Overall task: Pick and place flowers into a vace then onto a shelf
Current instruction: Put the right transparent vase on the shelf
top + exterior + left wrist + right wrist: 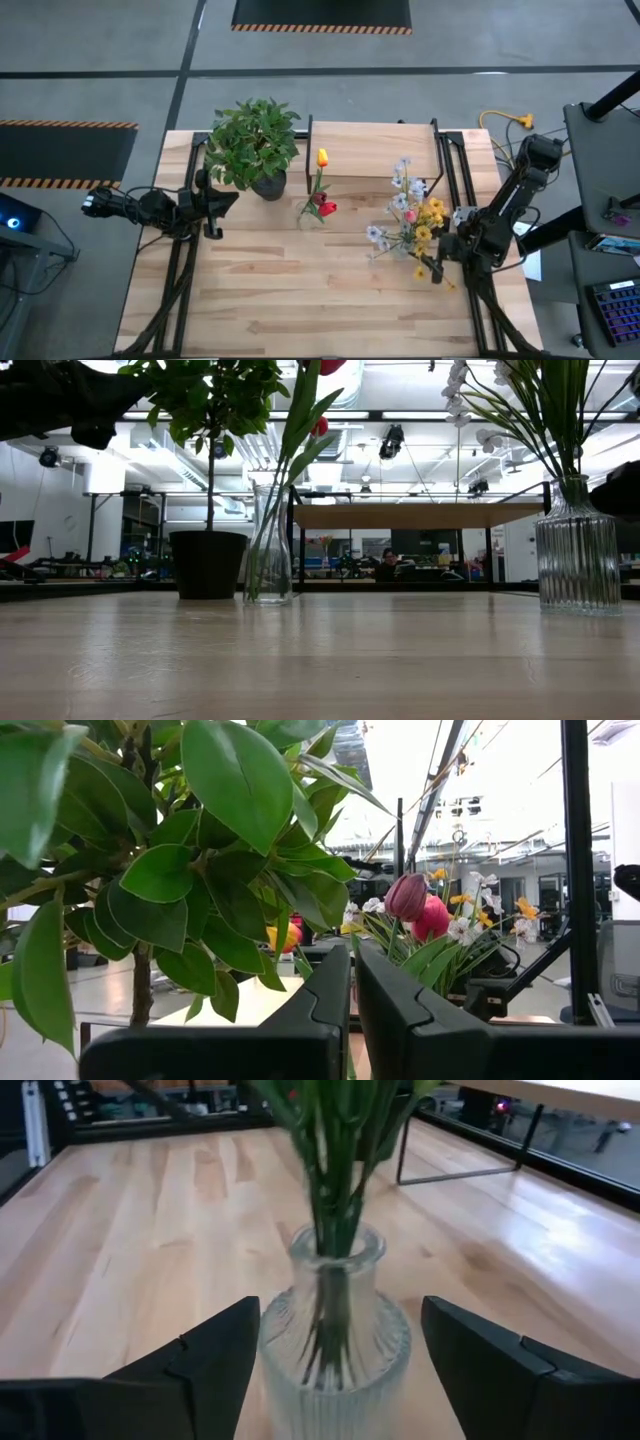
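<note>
Pale wooden planks make up the table (pixel 300 290), which stands on a grey floor marked with striped tape. At its left edge the left gripper (pixel 213 207) waits high, its two dark fingers (pixel 300 1020) pressed together and holding nothing, pointed toward the leafy potted plant (pixel 255 145) just beside it. Right of the plant stands a clear narrow vase (pixel 270 545) with a yellow tulip (pixel 322 157) and red tulips (pixel 326 207) leaning out of it on long green stems; from the left wrist view a maroon bud (pixel 406 896) shows there too. Behind these, at the table's far side, sits the low wooden shelf (pixel 372 150), its flat top bare. Farther right is a ribbed glass vase (pixel 577 555) packed with green stems, carrying the mixed flowers (pixel 412 215): pale sprigs, yellow clusters and a pink bud. The right gripper (pixel 338 1355) is down at this vase, its fingers (pixel 215 1355) spread wide on either side of the glass body; whether they touch the glass cannot be told.
</note>
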You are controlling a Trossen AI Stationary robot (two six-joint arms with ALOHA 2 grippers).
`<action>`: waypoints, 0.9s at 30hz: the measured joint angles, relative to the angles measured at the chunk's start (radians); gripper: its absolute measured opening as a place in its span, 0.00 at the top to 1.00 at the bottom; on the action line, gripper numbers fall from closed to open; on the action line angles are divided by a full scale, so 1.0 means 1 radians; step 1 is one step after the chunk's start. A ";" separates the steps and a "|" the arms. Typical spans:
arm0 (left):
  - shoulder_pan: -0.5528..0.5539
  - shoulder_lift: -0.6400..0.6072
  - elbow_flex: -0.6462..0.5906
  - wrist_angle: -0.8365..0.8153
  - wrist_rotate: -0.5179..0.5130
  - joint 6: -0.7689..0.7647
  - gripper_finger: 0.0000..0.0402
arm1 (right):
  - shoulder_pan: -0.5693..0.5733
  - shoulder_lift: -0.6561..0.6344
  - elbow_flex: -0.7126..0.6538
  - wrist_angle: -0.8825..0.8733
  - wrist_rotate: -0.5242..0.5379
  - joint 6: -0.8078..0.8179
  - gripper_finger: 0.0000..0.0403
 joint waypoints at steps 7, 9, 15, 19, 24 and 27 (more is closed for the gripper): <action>0.000 0.000 0.000 0.000 0.000 0.000 0.99 | -0.048 0.001 0.000 0.019 0.011 -0.002 0.30; 0.000 0.000 0.000 0.000 0.000 0.000 0.99 | -0.060 0.002 0.000 0.040 0.011 -0.002 0.30; 0.000 0.003 0.000 0.000 0.000 0.000 0.99 | -0.091 0.009 0.000 0.065 0.020 -0.006 0.35; 0.000 0.011 0.000 0.001 0.000 0.000 0.99 | -0.097 0.023 0.000 0.075 0.023 -0.007 0.40; 0.000 0.011 0.000 0.001 0.000 0.000 0.99 | -0.097 0.052 -0.001 0.106 0.027 -0.011 0.45; 0.000 0.011 0.000 0.001 0.000 0.000 0.99 | -0.097 0.076 -0.001 0.121 0.027 -0.011 0.47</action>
